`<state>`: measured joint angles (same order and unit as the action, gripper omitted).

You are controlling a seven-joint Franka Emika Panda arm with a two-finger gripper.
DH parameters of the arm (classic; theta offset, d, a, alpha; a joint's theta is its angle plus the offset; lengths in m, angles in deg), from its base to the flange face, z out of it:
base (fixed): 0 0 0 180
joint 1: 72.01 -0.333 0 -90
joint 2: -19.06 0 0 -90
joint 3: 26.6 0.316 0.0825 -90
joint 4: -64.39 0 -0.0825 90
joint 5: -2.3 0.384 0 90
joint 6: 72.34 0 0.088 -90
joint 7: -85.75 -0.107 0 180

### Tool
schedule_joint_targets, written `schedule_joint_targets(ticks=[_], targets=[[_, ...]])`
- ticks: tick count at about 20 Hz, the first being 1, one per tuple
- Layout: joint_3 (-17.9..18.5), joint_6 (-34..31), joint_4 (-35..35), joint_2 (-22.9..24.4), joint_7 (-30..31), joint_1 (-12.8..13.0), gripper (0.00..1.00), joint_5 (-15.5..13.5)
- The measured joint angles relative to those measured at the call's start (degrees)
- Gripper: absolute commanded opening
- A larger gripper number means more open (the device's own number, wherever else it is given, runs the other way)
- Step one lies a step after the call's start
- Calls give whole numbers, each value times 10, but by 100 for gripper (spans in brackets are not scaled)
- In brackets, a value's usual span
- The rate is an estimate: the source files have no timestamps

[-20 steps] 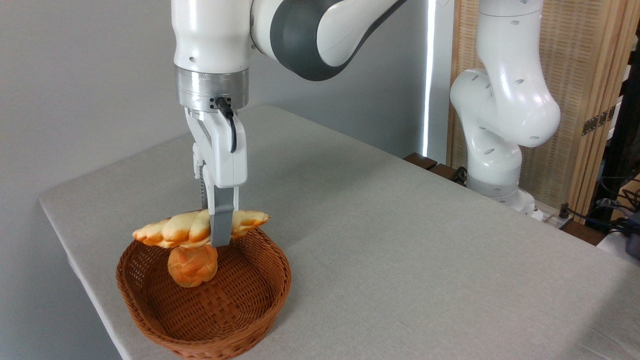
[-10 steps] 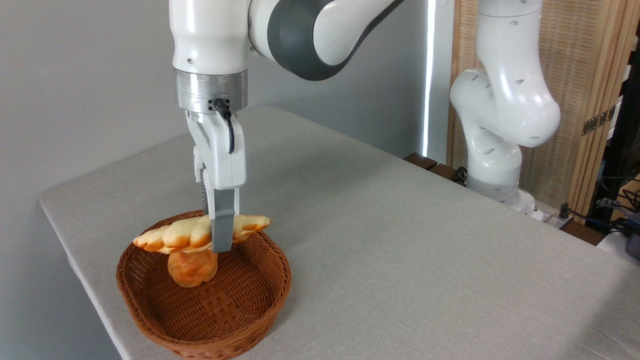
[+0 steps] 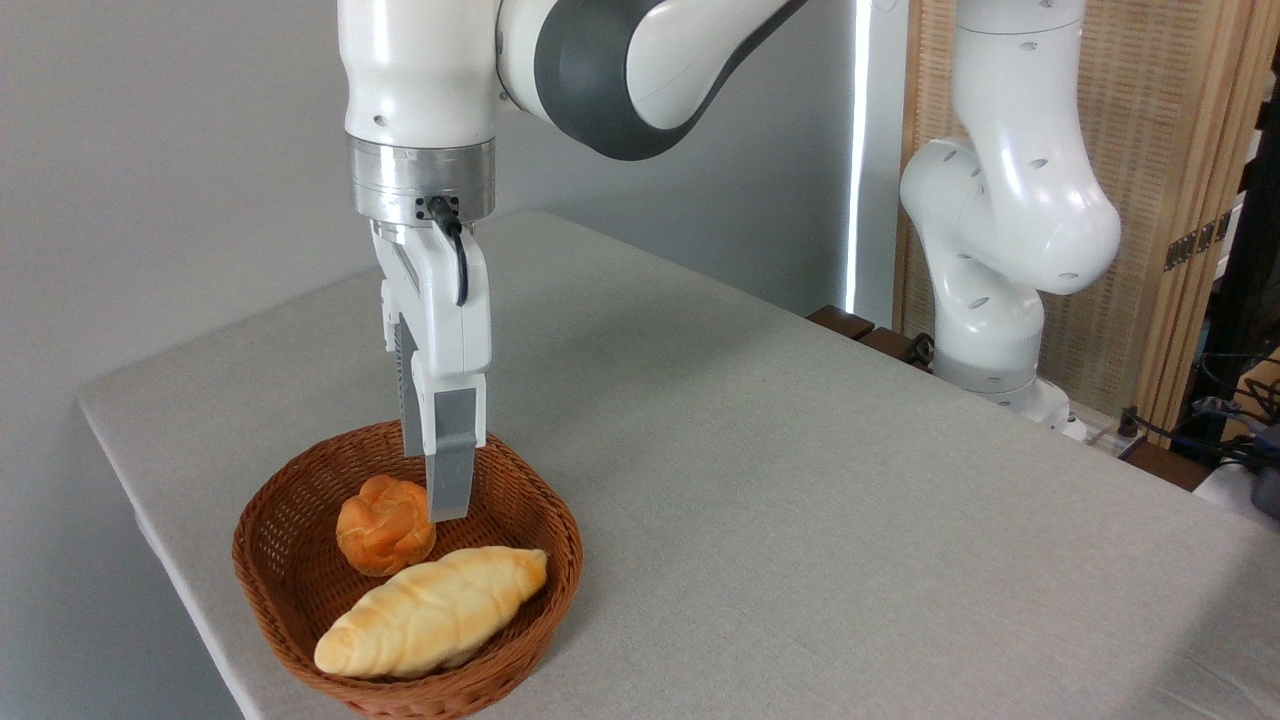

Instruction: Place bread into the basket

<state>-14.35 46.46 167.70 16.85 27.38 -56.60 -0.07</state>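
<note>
The long pale golden bread point(image 3: 432, 610) lies flat inside the reddish-brown wicker basket point(image 3: 292, 476), across its front right part, with one end up against the rim. My gripper point(image 3: 432, 486) hangs upright just above the basket's back half and holds nothing. Its grey fingers point(image 3: 450, 470) stand apart, close beside a small round orange roll point(image 3: 385, 524). The bread is free of the fingers, a short way below and in front of them.
The basket sits near the front left corner of the grey table point(image 3: 800, 480), close to its left edge. The arm's white base point(image 3: 1000, 300) stands past the table's far right side, before a wooden screen point(image 3: 1180, 150).
The gripper let go of the bread, which fell from between the fingers into the basket's front. The fingers moved apart and the roll behind shows fully.
</note>
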Motion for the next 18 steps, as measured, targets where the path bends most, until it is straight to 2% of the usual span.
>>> schedule_joint_targets(ticks=[4,8,11,15,18], targets=[[0,0,-6,1,20,0,100,-1],[-4,-10,-13,18,123,2,100,-1],[-16,-64,-13,38,195,3,100,-1],[-17,-161,-23,62,225,1,100,-1],[-21,-194,-27,66,261,1,100,-1]])
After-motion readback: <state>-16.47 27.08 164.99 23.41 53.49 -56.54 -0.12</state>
